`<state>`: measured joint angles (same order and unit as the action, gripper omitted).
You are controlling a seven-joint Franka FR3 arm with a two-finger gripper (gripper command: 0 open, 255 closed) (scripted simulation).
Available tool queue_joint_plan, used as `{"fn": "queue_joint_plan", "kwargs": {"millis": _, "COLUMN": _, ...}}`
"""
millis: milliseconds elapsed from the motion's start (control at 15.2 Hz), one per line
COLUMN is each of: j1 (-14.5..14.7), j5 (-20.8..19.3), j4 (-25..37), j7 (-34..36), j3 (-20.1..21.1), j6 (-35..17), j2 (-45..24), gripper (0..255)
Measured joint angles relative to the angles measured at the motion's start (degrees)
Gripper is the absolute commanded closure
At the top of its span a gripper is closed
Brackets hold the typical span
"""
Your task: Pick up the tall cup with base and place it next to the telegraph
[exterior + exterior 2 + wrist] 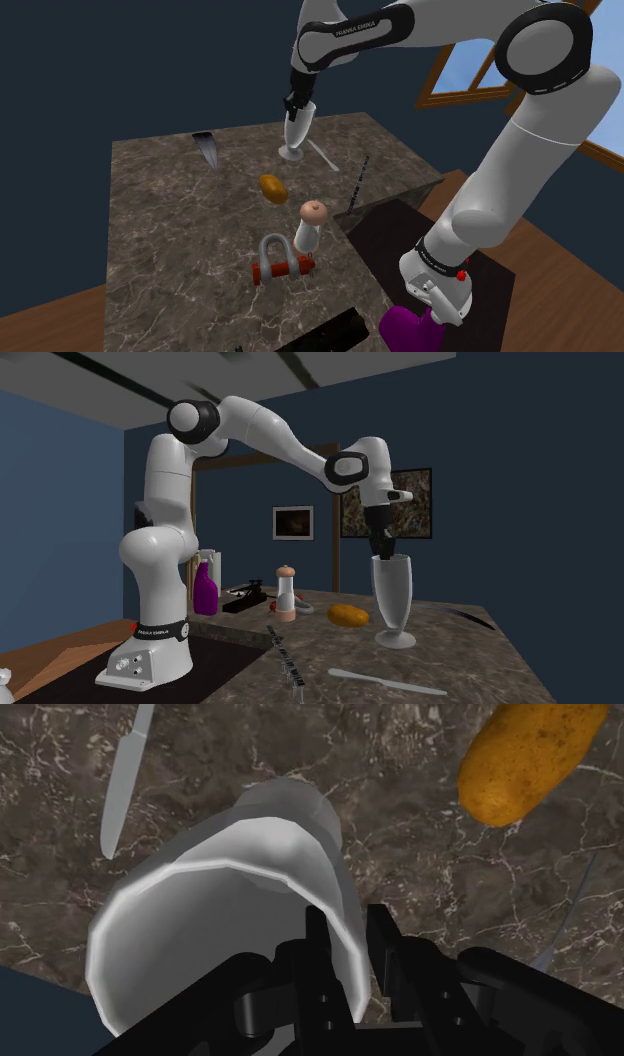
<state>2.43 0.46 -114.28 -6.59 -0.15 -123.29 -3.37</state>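
Observation:
The tall pale translucent cup [296, 128] with a round base stands upright at the far side of the marble table [180, 240]; its base looks to be on the surface. My gripper [298, 104] comes down from above and is shut on the cup's rim. In the second exterior view the cup [392, 597] stands on the table under the gripper [385, 548]. In the wrist view the gripper [350, 944] clasps the wall of the cup [200, 904], one finger inside and one outside. A black telegraph-like device [335, 335] lies at the table's near edge, far from the cup.
A potato [273, 187], a shaker [310, 224] and a red-and-grey padlock [281, 262] lie between the cup and the near edge. A knife [322, 155] and a black strip [358, 178] lie beside the cup. A purple bottle [410, 325] stands by the stand.

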Motion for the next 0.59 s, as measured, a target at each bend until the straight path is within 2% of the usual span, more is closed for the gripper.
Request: {"fn": "queue_joint_plan", "kwargs": {"millis": 594, "j1": -0.1, "j5": 0.0, "j4": 4.6, "j7": -0.1, "j3": -0.1, "j6": 6.5, "j2": 1.9, "gripper": 255}}
